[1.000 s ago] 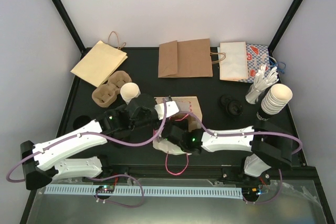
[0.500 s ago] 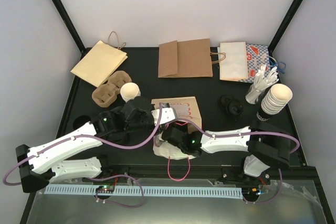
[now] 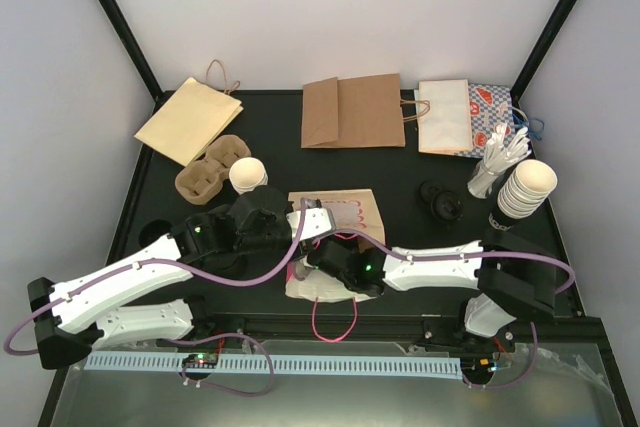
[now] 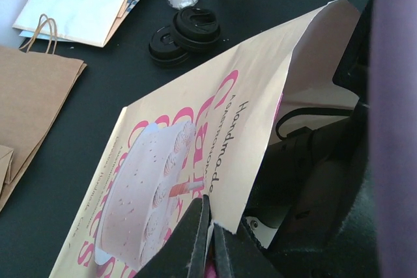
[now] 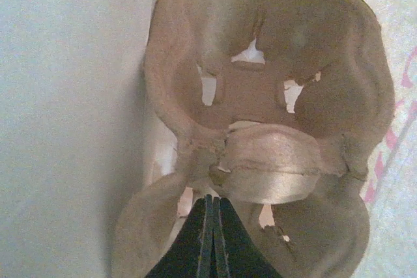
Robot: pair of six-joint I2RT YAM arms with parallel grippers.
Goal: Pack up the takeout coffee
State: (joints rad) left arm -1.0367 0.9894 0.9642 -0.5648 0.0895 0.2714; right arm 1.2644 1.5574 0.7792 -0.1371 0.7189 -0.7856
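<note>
Left arm has drawn back toward 7 o'clock, bag [image 3: 350,209] sliding with it. Left gripper [image 4: 210,216] clamped on bag's mouth edge. Right gripper [image 5: 210,203] inside bag, fingers together, tips at pulp carrier [image 5: 260,96]. Outside, at bag's 10 o'clock: cup [image 3: 247,174], upright.
</note>
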